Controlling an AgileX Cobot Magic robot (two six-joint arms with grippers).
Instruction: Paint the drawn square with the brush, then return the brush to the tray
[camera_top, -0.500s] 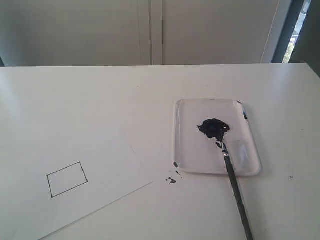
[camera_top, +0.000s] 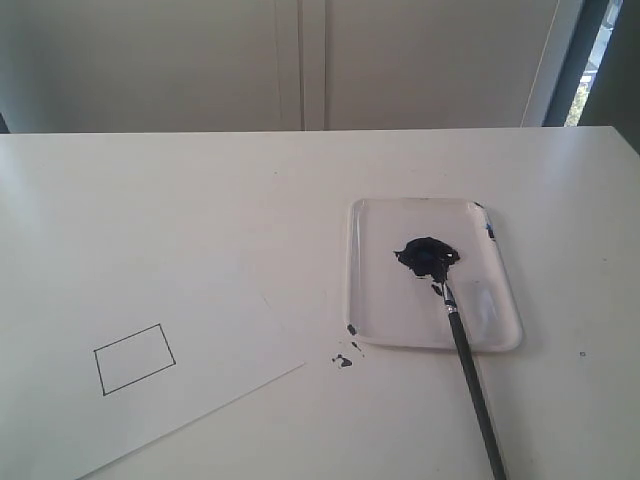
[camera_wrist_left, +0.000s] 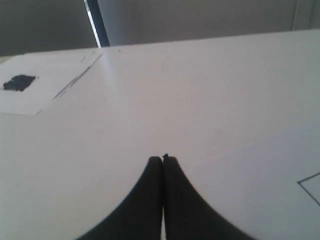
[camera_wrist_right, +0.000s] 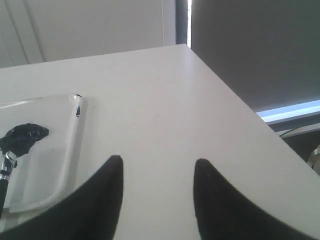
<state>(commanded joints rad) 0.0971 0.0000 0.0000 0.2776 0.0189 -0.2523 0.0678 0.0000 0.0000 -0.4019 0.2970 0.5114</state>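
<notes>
The drawn square (camera_top: 134, 358) is a thin black outline with a white inside, on a white paper sheet (camera_top: 130, 300) at the lower left of the exterior view. The brush (camera_top: 470, 385) lies with its bristles in the dark paint blob (camera_top: 428, 255) on the clear tray (camera_top: 380, 300) and its black handle running off the tray's near edge. Neither arm shows in the exterior view. My left gripper (camera_wrist_left: 163, 159) is shut with nothing in it, over bare table, with a corner of the square (camera_wrist_left: 310, 187) to one side. My right gripper (camera_wrist_right: 157, 165) is open and empty beside the tray (camera_wrist_right: 60, 165).
Small paint spots (camera_top: 343, 360) mark the table between the paper and the tray. The table's far edge (camera_top: 320, 130) meets a pale wall. In the right wrist view the table's side edge (camera_wrist_right: 240, 100) drops off close to the gripper.
</notes>
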